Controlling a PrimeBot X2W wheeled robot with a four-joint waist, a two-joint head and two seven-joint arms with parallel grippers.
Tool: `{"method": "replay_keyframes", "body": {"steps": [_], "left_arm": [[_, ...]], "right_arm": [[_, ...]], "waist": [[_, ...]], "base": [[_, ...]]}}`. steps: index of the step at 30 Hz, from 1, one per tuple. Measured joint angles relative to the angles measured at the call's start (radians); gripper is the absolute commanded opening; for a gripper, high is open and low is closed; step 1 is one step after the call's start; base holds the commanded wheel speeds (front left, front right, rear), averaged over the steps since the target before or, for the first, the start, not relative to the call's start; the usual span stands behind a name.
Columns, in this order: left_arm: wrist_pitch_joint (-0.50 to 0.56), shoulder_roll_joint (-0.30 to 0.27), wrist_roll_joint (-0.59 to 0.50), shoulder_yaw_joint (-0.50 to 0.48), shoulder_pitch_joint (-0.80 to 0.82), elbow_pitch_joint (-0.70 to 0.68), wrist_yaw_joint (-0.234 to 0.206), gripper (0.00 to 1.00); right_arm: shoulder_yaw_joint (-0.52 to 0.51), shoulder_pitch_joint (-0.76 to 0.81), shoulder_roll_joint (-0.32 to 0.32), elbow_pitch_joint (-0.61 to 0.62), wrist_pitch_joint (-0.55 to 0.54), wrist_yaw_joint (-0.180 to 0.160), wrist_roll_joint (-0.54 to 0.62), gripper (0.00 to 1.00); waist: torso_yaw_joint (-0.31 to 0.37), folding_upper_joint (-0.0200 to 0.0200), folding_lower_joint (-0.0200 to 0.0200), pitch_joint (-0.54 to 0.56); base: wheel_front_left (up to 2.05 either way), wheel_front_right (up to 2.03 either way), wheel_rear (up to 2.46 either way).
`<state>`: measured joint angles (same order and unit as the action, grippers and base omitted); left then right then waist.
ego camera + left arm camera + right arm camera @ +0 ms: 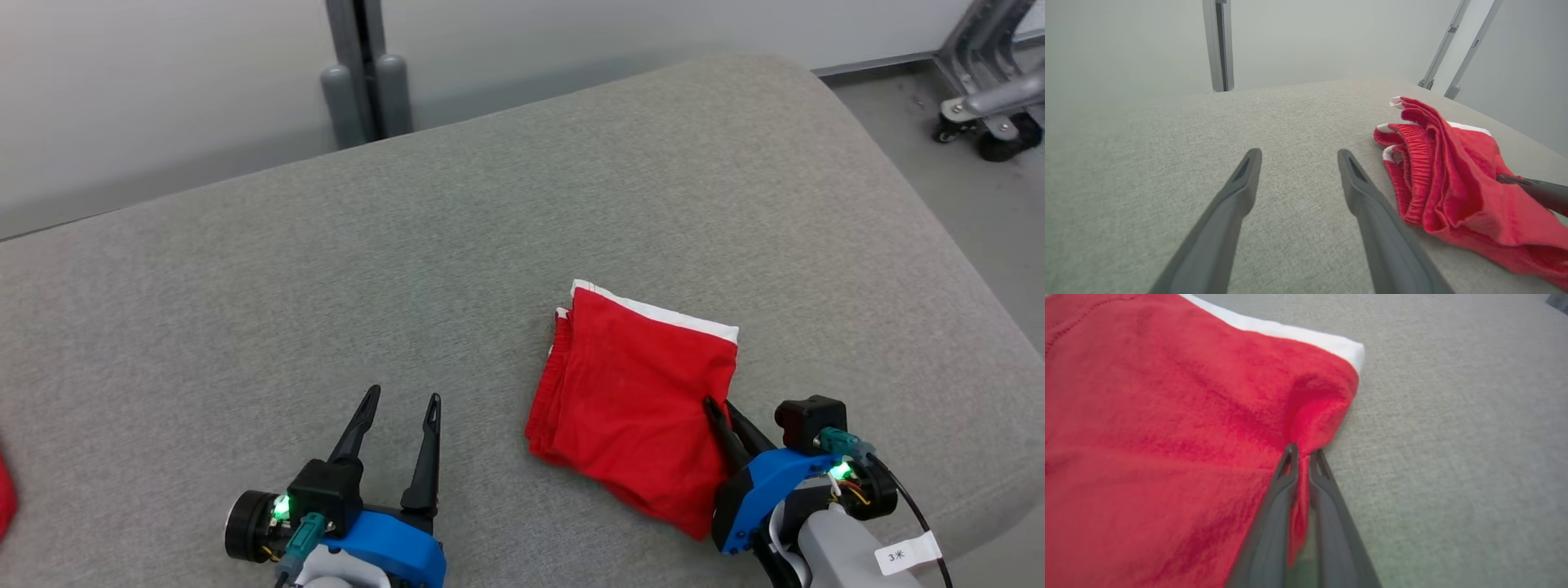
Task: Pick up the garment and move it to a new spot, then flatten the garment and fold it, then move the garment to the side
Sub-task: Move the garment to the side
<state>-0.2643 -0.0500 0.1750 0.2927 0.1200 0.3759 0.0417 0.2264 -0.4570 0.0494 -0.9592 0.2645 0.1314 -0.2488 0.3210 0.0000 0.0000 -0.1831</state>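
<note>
Nearest me, my right gripper [718, 404] has its jaws clamped on the right edge of the folded red cloth garment [633, 392], pinching up a small pucker. My left gripper [404, 395] sits to the garment's left, jaws apart and holding nothing. The garment lies at the front right of the grey woven padded bench [408, 245]. It is soft and fleecy, in layers, with a ribbed elastic band on the left and white trim along the far edge; shorts, I think. Beyond, two rounded grey posts [363, 98] stand by the wall.

You have before you:
- One grey fabric pad [490, 245], broad, rounded at its far right corner.
- One grey upright post [365, 73] behind it, against a pale wall [163, 82].
- One metal frame [984, 102] on black casters, far right on the grey floor [922, 196].
- One red scrap [5, 494], cut off at the left edge.
</note>
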Motion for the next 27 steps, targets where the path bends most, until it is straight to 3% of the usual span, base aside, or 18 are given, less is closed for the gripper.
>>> {"method": "replay_keyframes", "body": {"steps": [6, 15, 27], "left_arm": [[0.000, 0.000, -0.004, 0.007, 0.012, 0.006, 0.003, 1.00], [0.000, 0.000, -0.023, 0.009, 0.046, 0.021, 0.010, 1.00], [0.000, 0.001, -0.068, -0.014, 0.102, 0.021, 0.034, 1.00]], "right_arm": [[-0.017, 0.005, 0.000, 0.012, 0.000, 0.000, 0.011, 0.00], [-0.066, -0.097, 0.029, -0.014, 0.000, 0.000, 0.083, 0.00], [-0.180, -0.348, 0.330, -0.153, -0.063, 0.000, 0.180, 0.00]], "waist": [[0.045, 0.0000, 0.0000, -0.012], [0.021, 0.0000, 0.0000, -0.073], [-0.115, 0.0000, 0.0001, -0.179]], "base": [[0.00, 0.00, 0.00], [0.00, 0.00, 0.00], [0.00, 0.00, 0.00]]}}
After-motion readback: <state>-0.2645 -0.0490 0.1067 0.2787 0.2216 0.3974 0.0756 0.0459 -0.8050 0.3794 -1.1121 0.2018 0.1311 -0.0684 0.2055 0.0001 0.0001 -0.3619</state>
